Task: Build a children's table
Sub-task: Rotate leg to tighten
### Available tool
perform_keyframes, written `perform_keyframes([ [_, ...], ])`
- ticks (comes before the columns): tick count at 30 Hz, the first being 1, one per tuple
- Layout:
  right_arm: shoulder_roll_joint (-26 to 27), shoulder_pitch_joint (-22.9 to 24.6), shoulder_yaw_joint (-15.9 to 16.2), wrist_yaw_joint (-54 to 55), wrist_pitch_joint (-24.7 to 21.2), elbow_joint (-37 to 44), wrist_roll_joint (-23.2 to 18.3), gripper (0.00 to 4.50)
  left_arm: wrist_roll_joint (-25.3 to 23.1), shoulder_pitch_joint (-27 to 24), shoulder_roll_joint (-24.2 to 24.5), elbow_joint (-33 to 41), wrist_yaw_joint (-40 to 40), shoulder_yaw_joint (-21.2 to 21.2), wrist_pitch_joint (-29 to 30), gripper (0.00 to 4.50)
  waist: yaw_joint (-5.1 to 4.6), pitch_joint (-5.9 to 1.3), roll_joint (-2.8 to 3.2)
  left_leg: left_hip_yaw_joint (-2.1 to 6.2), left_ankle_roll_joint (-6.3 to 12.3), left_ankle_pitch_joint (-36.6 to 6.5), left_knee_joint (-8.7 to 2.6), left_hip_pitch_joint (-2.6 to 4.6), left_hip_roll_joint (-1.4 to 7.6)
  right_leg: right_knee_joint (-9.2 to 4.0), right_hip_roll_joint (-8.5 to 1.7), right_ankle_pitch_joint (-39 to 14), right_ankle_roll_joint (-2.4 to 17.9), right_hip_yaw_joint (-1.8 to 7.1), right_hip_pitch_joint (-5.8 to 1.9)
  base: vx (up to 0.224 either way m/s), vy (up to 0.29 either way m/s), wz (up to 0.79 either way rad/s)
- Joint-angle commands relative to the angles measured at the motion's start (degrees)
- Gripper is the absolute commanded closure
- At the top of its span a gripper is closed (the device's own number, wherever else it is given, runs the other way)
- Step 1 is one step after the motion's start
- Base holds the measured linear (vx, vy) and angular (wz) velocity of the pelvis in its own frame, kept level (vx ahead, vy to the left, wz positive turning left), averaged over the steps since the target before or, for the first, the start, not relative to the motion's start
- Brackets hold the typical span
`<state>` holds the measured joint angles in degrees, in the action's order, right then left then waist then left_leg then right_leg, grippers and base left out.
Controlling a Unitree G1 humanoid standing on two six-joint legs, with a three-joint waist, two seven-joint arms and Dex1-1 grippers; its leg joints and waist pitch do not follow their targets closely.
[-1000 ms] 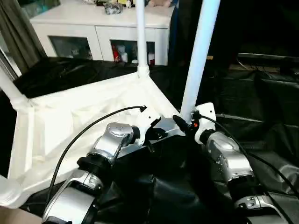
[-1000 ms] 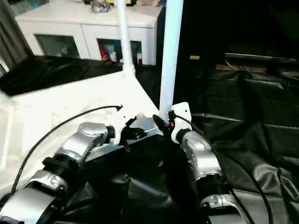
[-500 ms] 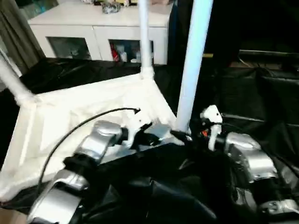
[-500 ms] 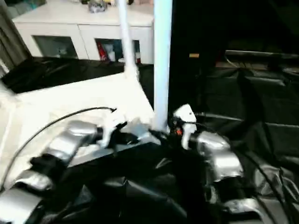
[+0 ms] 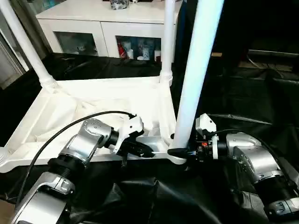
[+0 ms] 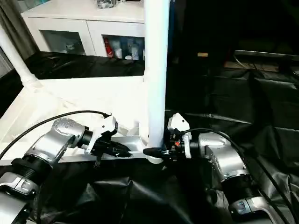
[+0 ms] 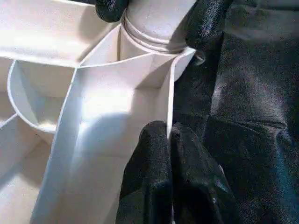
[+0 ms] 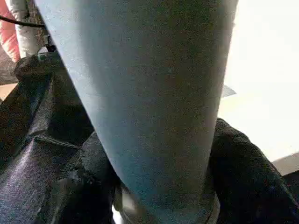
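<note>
My left gripper [image 7: 169,140] pinches table [image 5: 70,107] rim, right gripper [image 5: 180,151] clamps round near leg [image 5: 196,70] at base.

Both forearms are silver metal with black ribbed joint rings. The left gripper [image 5: 142,150] and right gripper [image 5: 176,151] have white housings, black fingers (fabric-textured), and black cables; the right one also has a small red mark.
</note>
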<state>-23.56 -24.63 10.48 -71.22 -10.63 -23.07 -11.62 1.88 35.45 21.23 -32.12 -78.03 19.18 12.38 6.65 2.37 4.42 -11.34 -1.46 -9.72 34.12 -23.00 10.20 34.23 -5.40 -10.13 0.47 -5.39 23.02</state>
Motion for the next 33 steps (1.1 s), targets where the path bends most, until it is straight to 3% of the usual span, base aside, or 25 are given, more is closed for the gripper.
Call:
perform_keyframes([
  [1,0.5,1.0,1.7,-1.2,-1.5,1.2,-0.5,2.08,0.5,0.4,0.2,2.1,1.0,-1.0,-0.6,4.50,-0.08,-3.86,-1.07,1.63,3.87,-12.0,-3.94,1.66,3.64,-3.63,-4.11,-11.7,12.7,3.00,-2.50,0.000,0.000,0.00],
  [5,1.8,2.7,1.5,1.1,-2.9,2.3,-1.4,2.15,0.5,0.1,-0.4,2.2,3.3,-1.3,-0.2,4.50,-0.07,-3.94,-0.90,1.62,4.21,-11.3,-3.88,1.65,3.68,-3.53,-4.07,-10.4,12.8,3.01,-2.44,0.000,0.000,0.00],
  [7,3.6,3.5,0.9,5.2,-3.2,1.5,-0.5,2.15,0.3,0.6,-1.9,1.0,6.7,-2.3,-0.3,4.50,-0.08,-3.85,-1.01,1.65,3.69,-12.3,-3.97,1.66,3.63,-3.74,-4.19,-12.0,12.6,2.99,-2.46,0.000,0.000,0.00],
  [8,5.5,3.6,0.3,11.0,-2.1,-0.6,1.6,2.15,-0.1,1.6,-3.7,-0.8,11.1,-3.5,-0.2,4.50,-0.10,-3.81,-0.72,1.66,3.38,-12.8,-3.96,1.70,3.57,-3.86,-4.25,-12.9,12.5,3.01,-2.41,0.000,0.000,0.00],
  [9,7.8,3.4,-0.7,17.4,-1.3,-3.1,3.5,2.15,-0.7,2.7,-5.5,-2.9,15.9,-4.5,-0.4,4.50,-0.52,-3.50,-0.85,1.72,2.36,-14.4,-4.17,1.69,3.42,-4.28,-4.23,-15.5,12.0,2.99,-2.25,0.000,0.000,0.00],
  [10,7.8,3.4,-0.7,17.4,-1.3,-3.1,3.5,2.16,-0.7,2.7,-5.5,-2.9,15.9,-4.5,-0.4,4.50,-0.85,-3.28,-0.93,1.75,1.03,-16.5,-4.27,1.96,3.21,-4.83,-4.31,-19.7,11.0,2.93,-2.10,0.000,0.000,0.00],
  [14,16.0,1.8,-5.0,36.0,-1.1,-9.8,5.0,2.16,-1.5,5.7,-12.3,-8.4,29.8,-7.1,-0.2,4.50,-1.98,-2.71,-1.04,2.23,-1.02,-22.1,-4.71,2.51,3.02,-5.89,-4.36,-28.6,8.0,2.71,-1.91,0.000,0.000,0.00],
  [15,18.9,1.1,-6.1,40.8,-0.9,-11.5,5.0,2.16,-1.3,6.3,-14.9,-9.8,34.0,-7.9,-0.1,4.50,-2.47,-2.46,-0.53,2.56,-1.82,-25.7,-4.64,3.20,2.79,-6.63,-4.48,-33.6,6.5,2.29,-1.68,0.000,0.000,0.00],
  [17,19.5,1.0,-6.2,41.6,-0.8,-11.6,5.1,2.17,-1.2,6.4,-15.4,-10.0,34.8,-8.0,-0.1,4.50,-2.82,-2.48,-0.89,2.80,-2.16,-27.7,-4.68,3.66,2.72,-7.27,-4.41,-35.8,5.0,2.06,-1.52,0.000,0.000,0.00],
  [18,21.1,0.6,-5.5,41.0,0.2,-11.5,5.0,2.17,-1.4,6.4,-16.5,-10.0,35.3,-7.7,-0.4,4.50,-2.90,-2.44,-0.87,2.75,-1.94,-27.9,-4.73,3.62,2.70,-7.41,-4.40,-35.7,4.8,2.10,-1.48,0.000,0.000,0.00],
  [19,21.5,0.5,-5.2,40.8,0.5,-11.4,5.0,2.17,-1.4,6.3,-16.8,-10.0,35.4,-7.5,-0.5,4.50,-3.03,-2.39,-0.05,2.90,-1.89,-28.5,-4.85,3.60,2.71,-7.34,-4.39,-35.3,4.7,2.06,-1.54,0.000,0.000,0.00],
  [20,22.8,0.1,-4.5,39.9,1.4,-11.3,4.9,2.17,-1.5,6.3,-17.8,-9.9,35.4,-7.1,-0.7,4.50,-3.53,-2.67,-0.38,3.11,-1.75,-28.9,-5.42,3.19,2.94,-7.21,-4.17,-32.0,4.8,1.90,-2.15,0.000,0.000,0.00],
  [21,23.8,-0.3,-3.9,38.9,2.2,-11.3,4.8,2.17,-1.7,6.2,-18.3,-9.9,35.1,-6.8,-1.2,4.50,-3.54,-2.71,-0.11,3.11,-1.67,-28.8,-5.52,3.12,2.95,-7.12,-4.17,-30.8,5.1,1.99,-2.14,0.000,0.000,0.00],
  [23,24.3,-0.5,-4.0,37.0,2.1,-11.0,3.7,1.63,-1.9,6.0,-18.3,-9.7,34.0,-6.4,-1.9,4.50,-3.68,-2.73,-0.28,2.95,-1.41,-28.6,-5.58,3.07,2.99,-6.96,-4.17,-28.2,6.4,2.33,-1.99,0.000,0.000,0.00],
  [25,24.1,-0.8,-4.6,35.2,2.0,-10.7,2.9,1.48,-1.9,5.9,-17.7,-10.1,32.4,-6.2,-3.2,4.50,-3.69,-2.75,-0.32,2.81,-0.73,-28.0,-5.58,2.84,2.93,-6.71,-4.30,-26.6,7.6,2.54,-2.12,0.000,0.000,0.00],
  [29,19.4,0.0,-4.1,26.7,0.3,-7.4,0.7,1.14,-0.7,4.1,-13.8,-7.2,22.9,-4.7,-5.4,4.50,-3.69,-2.96,-0.49,2.76,0.23,-25.7,-5.60,2.38,3.00,-6.42,-4.42,-24.5,8.1,2.72,-2.62,0.000,0.000,0.00],
  [33,12.8,1.5,-1.6,16.0,-1.0,-3.5,-0.8,1.01,0.1,2.6,-9.9,-4.2,15.0,-3.1,-4.9,4.50,-3.26,-3.28,-0.37,2.16,2.24,-20.1,-5.28,1.98,3.32,-5.41,-4.24,-17.5,10.9,2.84,-2.98,0.000,0.000,0.00],
])
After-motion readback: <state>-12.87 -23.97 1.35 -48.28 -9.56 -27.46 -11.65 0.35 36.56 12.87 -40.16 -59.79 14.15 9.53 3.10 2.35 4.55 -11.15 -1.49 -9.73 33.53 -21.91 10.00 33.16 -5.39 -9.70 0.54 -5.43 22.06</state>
